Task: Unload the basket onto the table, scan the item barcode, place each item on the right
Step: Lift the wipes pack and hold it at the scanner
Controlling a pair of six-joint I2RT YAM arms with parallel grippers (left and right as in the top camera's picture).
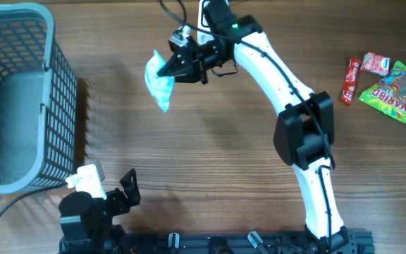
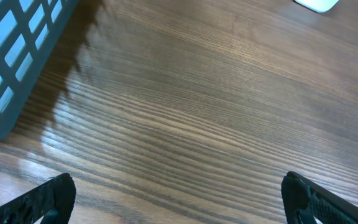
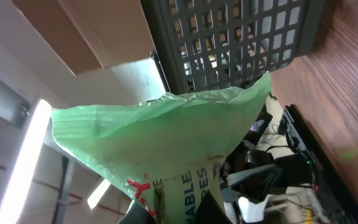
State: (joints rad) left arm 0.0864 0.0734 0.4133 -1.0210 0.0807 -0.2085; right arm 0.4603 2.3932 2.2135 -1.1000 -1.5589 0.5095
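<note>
The item is a pale green packet with blue and red print, held off the table at the back centre. My right gripper is shut on its right end. In the right wrist view the packet fills the middle and its lower end sits between the two dark fingers of the gripper. No barcode shows on the faces I can see. My left gripper rests near the front left edge, open with nothing in it. Its fingertips stand far apart over bare wood in the left wrist view.
A grey mesh basket stands at the left, its corner close to the left gripper. Several snack packets and a red stick pack lie at the far right.
</note>
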